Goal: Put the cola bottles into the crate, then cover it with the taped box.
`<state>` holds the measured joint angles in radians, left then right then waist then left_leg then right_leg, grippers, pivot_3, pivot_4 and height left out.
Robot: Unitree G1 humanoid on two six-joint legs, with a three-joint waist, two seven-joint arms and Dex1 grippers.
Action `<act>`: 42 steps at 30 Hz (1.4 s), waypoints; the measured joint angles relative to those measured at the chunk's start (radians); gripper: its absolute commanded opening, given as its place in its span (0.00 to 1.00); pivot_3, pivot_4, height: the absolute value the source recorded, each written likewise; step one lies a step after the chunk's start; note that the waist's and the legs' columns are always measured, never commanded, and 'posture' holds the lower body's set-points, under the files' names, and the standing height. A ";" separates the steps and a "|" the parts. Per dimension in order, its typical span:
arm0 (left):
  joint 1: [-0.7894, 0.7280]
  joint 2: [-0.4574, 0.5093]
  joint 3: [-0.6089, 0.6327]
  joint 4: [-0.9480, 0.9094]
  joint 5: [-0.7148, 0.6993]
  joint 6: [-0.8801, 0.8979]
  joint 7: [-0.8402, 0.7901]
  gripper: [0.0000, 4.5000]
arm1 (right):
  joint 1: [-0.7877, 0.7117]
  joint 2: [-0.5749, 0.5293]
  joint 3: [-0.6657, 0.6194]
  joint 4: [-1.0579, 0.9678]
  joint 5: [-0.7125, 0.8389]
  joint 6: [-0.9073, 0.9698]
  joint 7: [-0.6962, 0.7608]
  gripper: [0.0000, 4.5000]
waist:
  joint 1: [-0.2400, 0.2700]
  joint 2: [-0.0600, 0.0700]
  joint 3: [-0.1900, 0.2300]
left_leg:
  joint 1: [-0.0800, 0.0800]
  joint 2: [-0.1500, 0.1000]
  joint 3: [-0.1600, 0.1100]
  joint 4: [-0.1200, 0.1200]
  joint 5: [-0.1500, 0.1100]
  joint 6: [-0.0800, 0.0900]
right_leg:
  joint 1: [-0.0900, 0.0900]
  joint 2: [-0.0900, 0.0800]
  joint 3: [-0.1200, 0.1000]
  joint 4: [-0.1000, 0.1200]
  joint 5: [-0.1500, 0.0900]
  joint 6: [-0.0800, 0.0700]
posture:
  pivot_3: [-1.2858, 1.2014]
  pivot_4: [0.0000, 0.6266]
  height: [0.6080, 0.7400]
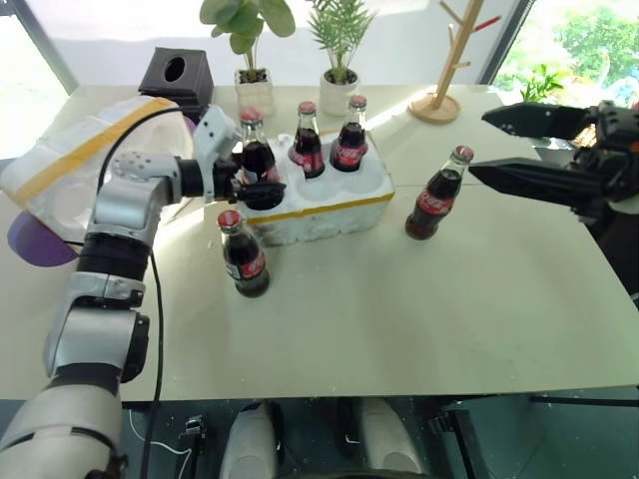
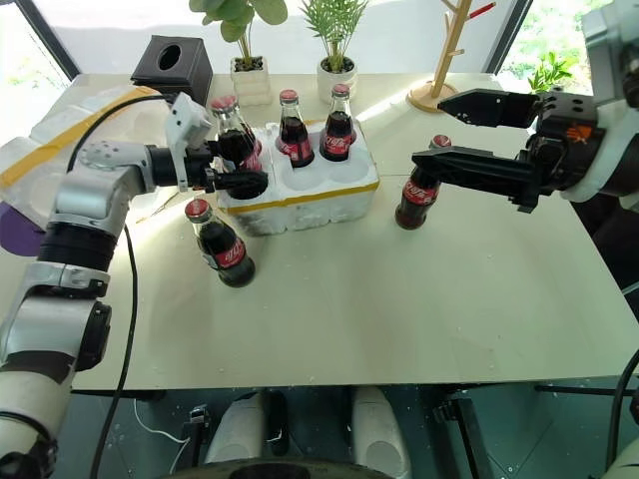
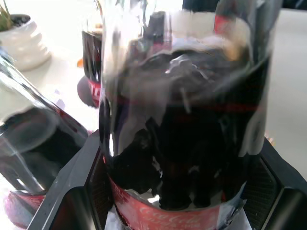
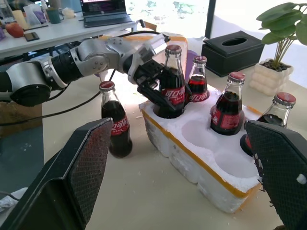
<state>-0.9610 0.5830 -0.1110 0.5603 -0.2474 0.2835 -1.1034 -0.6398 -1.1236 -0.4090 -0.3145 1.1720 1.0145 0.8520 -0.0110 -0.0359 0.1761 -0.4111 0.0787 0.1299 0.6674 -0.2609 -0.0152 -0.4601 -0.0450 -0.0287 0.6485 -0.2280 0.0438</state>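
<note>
Cola bottles [image 1: 308,140] are partway into the crate [image 1: 334,200], which sits near the middle of the table [image 1: 449,299] with a yellow tape band round its sides. Six bottles can be counted: the right wrist view shows three standing in wells along the far side, and a fourth [image 4: 171,86] is pinched by the left gripper [image 1: 250,178] at a near corner well, its base apparently just entering or resting in it. Two remain outside: one [image 1: 243,255] stands on the table just in front of the crate's left end, another [image 1: 437,194] stands near its right end. The right gripper [image 2: 449,135] hangs beside that second bottle with its black fingers spread wide and nothing between them. That would leave, by this count, two wells empty on the near side. The taped box [image 1: 70,165], one large white foam shell with wide yellow bands, lies at the table's left edge behind the left arm, not yet placed over the crate. One black tissue box [image 1: 177,76] and two potted plants [image 1: 250,40] stand at the back.
</note>
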 measured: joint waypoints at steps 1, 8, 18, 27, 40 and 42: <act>0.006 -0.009 0.000 0.006 0.007 -0.015 0.007 0.63 | 0.007 0.006 0.001 -0.004 -0.002 -0.003 -0.003 1.00 | 0.000 0.000 0.000 | 0.000 0.000 0.000 0.000 0.000 0.000 | 0.000 0.000 0.000 0.000 0.000 0.000 | 0.52 0.24 1.00; 0.061 -0.034 0.035 -0.016 0.016 -0.035 0.051 0.94 | 0.007 0.024 0.020 -0.006 -0.014 -0.021 0.000 1.00 | 0.000 0.000 0.000 | 0.000 0.000 -0.001 0.000 0.000 0.000 | 0.000 0.000 0.000 0.000 0.000 0.000 | 0.52 0.24 1.00; 0.104 0.113 0.214 -0.262 -0.139 0.158 0.035 0.99 | -0.044 0.027 0.091 0.045 -0.070 -0.056 0.075 1.00 | -0.004 0.000 0.000 | 0.000 0.001 -0.001 0.000 0.000 0.000 | 0.000 0.000 0.000 0.001 0.000 0.000 | 0.52 0.24 1.00; 0.340 0.424 0.367 -0.560 -0.399 0.478 -0.166 0.99 | -0.087 0.037 0.140 0.094 -0.120 -0.068 0.143 1.00 | -0.003 0.001 0.000 | 0.002 0.001 0.000 0.000 0.000 0.000 | 0.001 0.000 0.000 0.001 0.000 0.000 | 0.52 0.24 1.00; 0.681 0.385 0.355 -0.836 -0.388 0.355 -0.145 0.99 | -0.141 0.034 0.167 0.110 -0.130 -0.040 0.210 1.00 | -0.001 0.002 -0.001 | 0.002 0.001 0.001 0.000 0.000 0.000 | 0.001 -0.001 0.000 0.001 0.000 -0.001 | 0.52 0.24 1.00; 0.698 0.360 0.319 -0.838 -0.357 0.322 -0.120 0.99 | -0.146 0.034 0.167 0.113 -0.130 -0.029 0.209 1.00 | 0.000 0.002 -0.001 | 0.002 0.001 0.001 0.000 0.000 0.000 | 0.001 -0.001 0.000 0.000 0.000 -0.001 | 0.52 0.24 1.00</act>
<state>-0.2631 0.9429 0.2077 -0.2778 -0.6044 0.6056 -1.2230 -0.7860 -1.0896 -0.2418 -0.2017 1.0423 0.9850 1.0615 -0.0114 -0.0343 0.1756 -0.4094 0.0793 0.1306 0.6670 -0.2609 -0.0154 -0.4596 -0.0457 -0.0283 0.6488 -0.2284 0.0431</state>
